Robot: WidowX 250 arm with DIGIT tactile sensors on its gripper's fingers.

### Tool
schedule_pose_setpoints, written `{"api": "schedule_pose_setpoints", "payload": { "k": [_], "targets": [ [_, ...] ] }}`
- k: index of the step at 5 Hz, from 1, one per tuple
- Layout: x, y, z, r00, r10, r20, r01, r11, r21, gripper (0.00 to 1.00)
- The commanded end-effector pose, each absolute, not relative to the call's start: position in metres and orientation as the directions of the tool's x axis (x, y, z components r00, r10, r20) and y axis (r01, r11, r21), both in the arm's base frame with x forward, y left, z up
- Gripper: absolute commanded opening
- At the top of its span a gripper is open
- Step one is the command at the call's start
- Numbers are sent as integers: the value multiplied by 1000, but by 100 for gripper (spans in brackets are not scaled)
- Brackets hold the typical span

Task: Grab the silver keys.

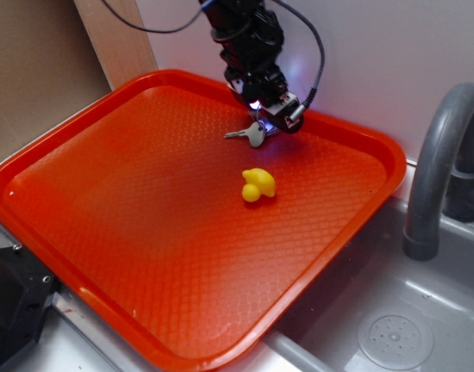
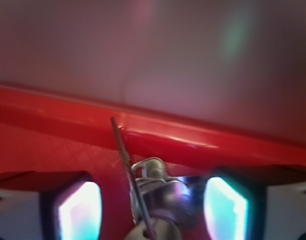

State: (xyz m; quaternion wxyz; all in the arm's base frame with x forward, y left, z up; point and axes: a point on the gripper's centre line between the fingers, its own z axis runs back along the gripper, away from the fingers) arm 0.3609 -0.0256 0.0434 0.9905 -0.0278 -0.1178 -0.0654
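Keys: small bunch of flat grey-silver metal keys [image 1: 254, 133] on a thin wire ring, lying on the tray toward its far rim, well apart from the toy.
Gripper: black robot gripper [image 1: 277, 118] directly over the ring end of the keys; wrist view places keys [image 2: 154, 192] between the two fingers [image 2: 80, 210].
Jaws: spread, one finger each side of the bunch, gaps visible on both sides; nothing clamped yet.
Risk 1: flat keys low on the tray; closing too high likely catches only the ring, or nothing.
Risk 2: one key standing on edge in wrist view; may pivot or slide out as fingers close.
Risk 3: far rim close behind the keys; fingertip contact possible.
Surface: textured orange-red plastic tray [image 1: 81, 201], glossy.
Bystander: small yellow rubber duck toy [image 1: 257, 185], nearer tray centre than the keys.
Room: grey sink basin [image 1: 423, 310] and grey curved faucet [image 1: 434, 167] beside the tray; white wall behind.
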Motion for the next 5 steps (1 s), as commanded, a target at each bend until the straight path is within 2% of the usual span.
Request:
{"api": "schedule_pose_setpoints", "payload": {
  "k": [1, 2, 3, 5],
  "targets": [
    [378, -31, 62, 952, -135, 273, 144, 989, -13, 0],
    [364, -21, 94, 960, -80, 269, 80, 997, 11, 0],
    [321, 22, 143, 967, 74, 242, -63, 997, -52, 0],
    [223, 47, 240, 908, 389, 156, -396, 918, 13, 0]
  ]
}}
